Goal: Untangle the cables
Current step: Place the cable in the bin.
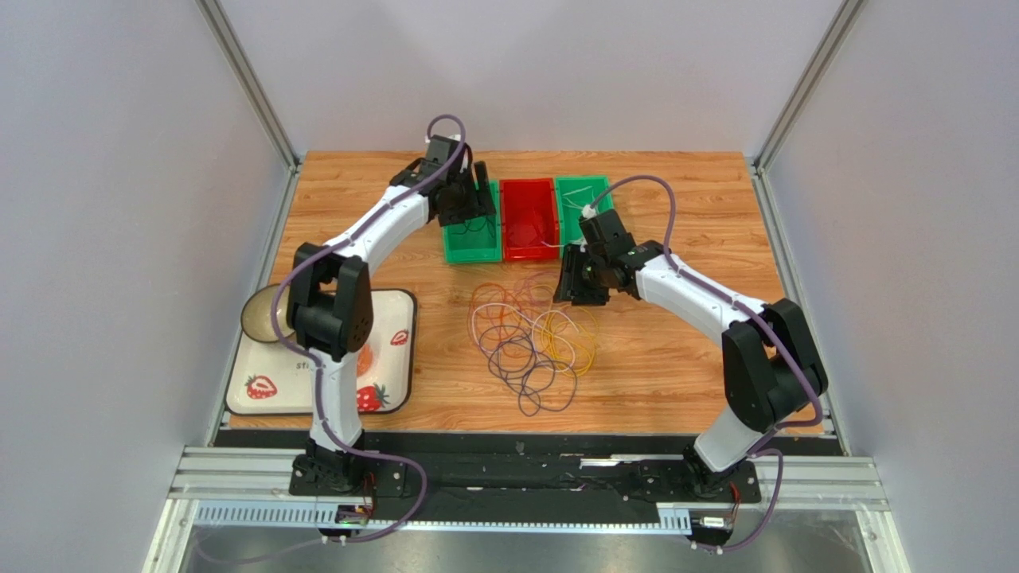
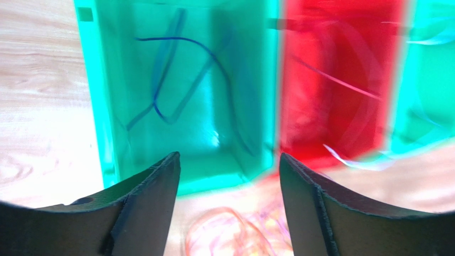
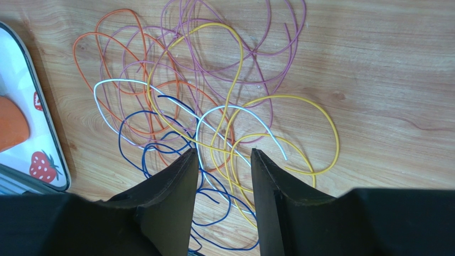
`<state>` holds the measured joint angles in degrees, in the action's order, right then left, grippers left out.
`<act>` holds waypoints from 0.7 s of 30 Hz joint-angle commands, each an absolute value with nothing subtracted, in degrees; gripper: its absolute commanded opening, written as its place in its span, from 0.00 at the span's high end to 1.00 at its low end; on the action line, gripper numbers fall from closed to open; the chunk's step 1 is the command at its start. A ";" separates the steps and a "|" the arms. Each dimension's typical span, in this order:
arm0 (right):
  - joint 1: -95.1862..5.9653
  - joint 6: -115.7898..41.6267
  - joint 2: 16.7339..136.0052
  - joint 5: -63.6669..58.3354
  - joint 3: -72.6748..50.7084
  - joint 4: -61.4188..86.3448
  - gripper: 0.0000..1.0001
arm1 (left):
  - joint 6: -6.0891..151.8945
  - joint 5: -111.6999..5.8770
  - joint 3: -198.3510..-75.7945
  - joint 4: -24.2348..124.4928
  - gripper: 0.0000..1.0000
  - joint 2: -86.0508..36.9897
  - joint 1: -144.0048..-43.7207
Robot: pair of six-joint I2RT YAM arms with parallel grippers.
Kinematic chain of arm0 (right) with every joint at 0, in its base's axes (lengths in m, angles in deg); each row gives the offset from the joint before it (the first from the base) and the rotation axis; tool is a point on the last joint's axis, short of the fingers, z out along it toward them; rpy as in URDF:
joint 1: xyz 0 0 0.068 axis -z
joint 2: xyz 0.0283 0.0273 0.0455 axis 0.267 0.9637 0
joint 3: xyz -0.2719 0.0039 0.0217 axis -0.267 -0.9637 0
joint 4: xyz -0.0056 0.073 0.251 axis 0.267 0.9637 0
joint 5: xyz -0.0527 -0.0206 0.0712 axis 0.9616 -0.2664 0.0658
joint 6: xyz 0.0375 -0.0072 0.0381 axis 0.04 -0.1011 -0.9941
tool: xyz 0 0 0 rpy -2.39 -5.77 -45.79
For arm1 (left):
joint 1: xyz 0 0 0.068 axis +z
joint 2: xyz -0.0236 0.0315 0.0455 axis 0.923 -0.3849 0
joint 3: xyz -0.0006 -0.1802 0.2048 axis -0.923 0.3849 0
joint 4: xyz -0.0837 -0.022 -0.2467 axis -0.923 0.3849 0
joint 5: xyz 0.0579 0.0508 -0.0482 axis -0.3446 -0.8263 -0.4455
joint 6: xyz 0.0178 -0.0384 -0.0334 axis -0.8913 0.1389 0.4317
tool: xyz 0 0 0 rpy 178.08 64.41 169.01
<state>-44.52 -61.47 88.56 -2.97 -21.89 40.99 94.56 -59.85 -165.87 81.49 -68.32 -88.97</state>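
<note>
The cables (image 1: 532, 340) lie in a loose tangle on the wooden table in front of the bins. In the right wrist view they are thin loops of purple (image 3: 235, 58), orange (image 3: 115, 69), yellow (image 3: 299, 106), white (image 3: 213, 114) and blue (image 3: 155, 144) wire crossing one another. My right gripper (image 1: 574, 287) hangs over the tangle's far right edge, open and empty (image 3: 224, 154), with yellow, white and blue wires showing on the table between its fingers. My left gripper (image 1: 473, 209) is open and empty (image 2: 229, 160) above the left green bin (image 2: 107, 133), in which one blue cable (image 2: 176, 80) lies.
Three bins stand in a row at the back: green (image 1: 473, 248), red (image 1: 530, 221) and green (image 1: 580, 197). A white tray with strawberry prints (image 1: 389, 370) sits at the left front, with a bowl (image 1: 266, 316) on it. Metal frame posts stand at the far corners.
</note>
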 commanded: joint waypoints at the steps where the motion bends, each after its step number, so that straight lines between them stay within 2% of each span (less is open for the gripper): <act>1: -45.71 -60.59 86.61 1.01 -17.72 42.98 0.55 | 94.64 -56.78 -162.74 76.40 0.23 -55.92 -89.25; 9: -47.56 -59.01 85.38 4.98 -15.78 46.23 0.55 | 91.65 -58.62 -151.05 76.67 0.21 -40.90 -90.56; 21: -48.70 -58.04 79.05 4.98 -21.40 42.37 0.53 | 91.55 -61.08 -123.98 70.61 0.25 -25.33 -97.24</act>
